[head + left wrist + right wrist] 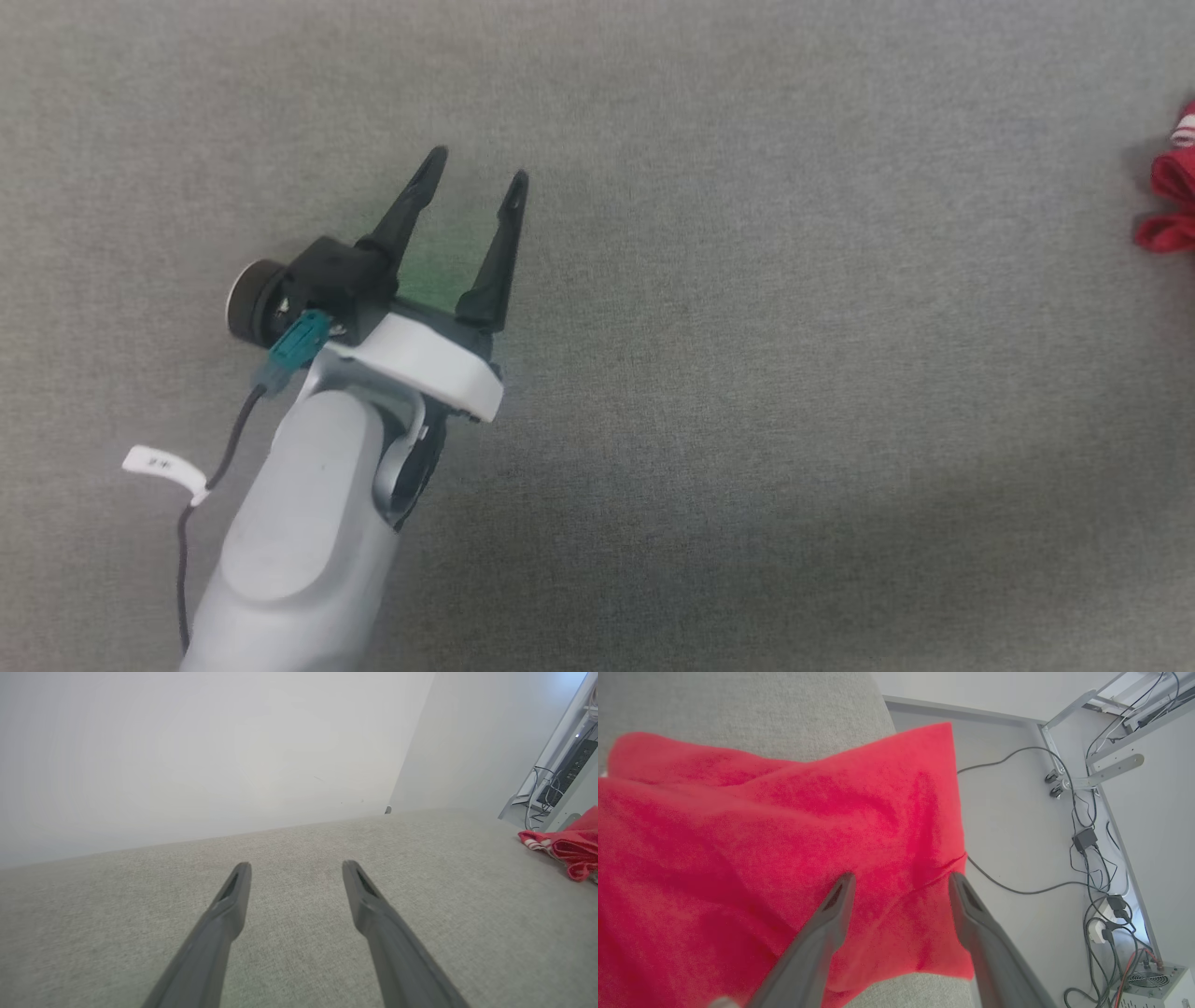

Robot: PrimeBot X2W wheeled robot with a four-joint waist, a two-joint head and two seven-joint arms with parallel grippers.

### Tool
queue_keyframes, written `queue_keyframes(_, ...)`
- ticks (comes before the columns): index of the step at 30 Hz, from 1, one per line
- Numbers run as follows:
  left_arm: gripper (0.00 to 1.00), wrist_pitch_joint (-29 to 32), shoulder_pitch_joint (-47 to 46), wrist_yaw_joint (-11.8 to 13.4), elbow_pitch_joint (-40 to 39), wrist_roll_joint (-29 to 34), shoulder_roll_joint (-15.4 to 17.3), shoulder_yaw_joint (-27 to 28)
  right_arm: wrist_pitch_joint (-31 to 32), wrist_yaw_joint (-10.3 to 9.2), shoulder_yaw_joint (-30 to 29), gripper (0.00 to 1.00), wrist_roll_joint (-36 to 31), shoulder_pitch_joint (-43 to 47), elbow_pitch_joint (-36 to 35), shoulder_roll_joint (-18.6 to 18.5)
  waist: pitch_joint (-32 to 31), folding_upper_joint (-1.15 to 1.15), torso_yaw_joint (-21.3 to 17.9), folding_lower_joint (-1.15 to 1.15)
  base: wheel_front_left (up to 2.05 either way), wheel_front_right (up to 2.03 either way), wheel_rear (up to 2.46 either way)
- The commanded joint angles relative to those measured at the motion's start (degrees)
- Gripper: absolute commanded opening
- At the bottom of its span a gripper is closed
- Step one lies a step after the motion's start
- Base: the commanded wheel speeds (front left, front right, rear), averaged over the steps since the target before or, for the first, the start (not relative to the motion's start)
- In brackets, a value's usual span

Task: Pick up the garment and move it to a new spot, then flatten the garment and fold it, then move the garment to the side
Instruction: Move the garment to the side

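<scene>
The red garment [1172,201] is crumpled at the far right edge of the head view, with a bit of striped trim showing. In the left wrist view the garment [567,847] lies bunched far off to the right. My left gripper [476,173] hovers open over bare grey cloth, well away from it, nothing between its fingers [233,891]. In the right wrist view the garment [761,849] spreads wide under my right gripper [899,882], which is open just above the red cloth, one corner overhanging the table edge.
The grey fabric table top [747,373] stretches between my left gripper and the garment. Beyond its edge in the right wrist view lie floor cables [1087,840] and a metal frame [1106,765]. A white wall [187,756] rises behind the table.
</scene>
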Motion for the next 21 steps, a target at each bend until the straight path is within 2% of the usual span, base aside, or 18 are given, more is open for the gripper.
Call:
queue_keyframes(1,1.0,-0.25,0.99,-0.04,-0.38,-0.41,0.36,0.46,-0.88,-0.08,0.32,1.0,-0.46,-0.47,0.38,0.15,-1.45,0.0,0.02,0.0,0.0,0.0,0.0)
queue_keyframes(10,1.0,-0.25,7.82,-0.1,-2.46,-2.46,2.88,3.96,-8.69,-0.08,1.49,1.0,0.92,0.99,-0.63,2.51,-9.19,0.0,0.23,0.0,0.0,0.0,0.0)
queue_keyframes(17,1.0,-0.25,14.61,-0.06,-2.97,-3.82,4.89,7.34,-18.2,-0.08,3.4,1.0,-1.88,3.76,-1.85,6.11,-15.57,0.0,0.96,0.0,0.0,0.0,0.0)
queue_keyframes(21,1.0,-0.25,19.17,0.38,-4.17,-4.01,5.84,9.23,-20.75,-0.07,2.8,1.0,-3.23,6.83,-3.92,9.17,-18.9,0.0,1.19,0.0,0.0,0.0,0.0)
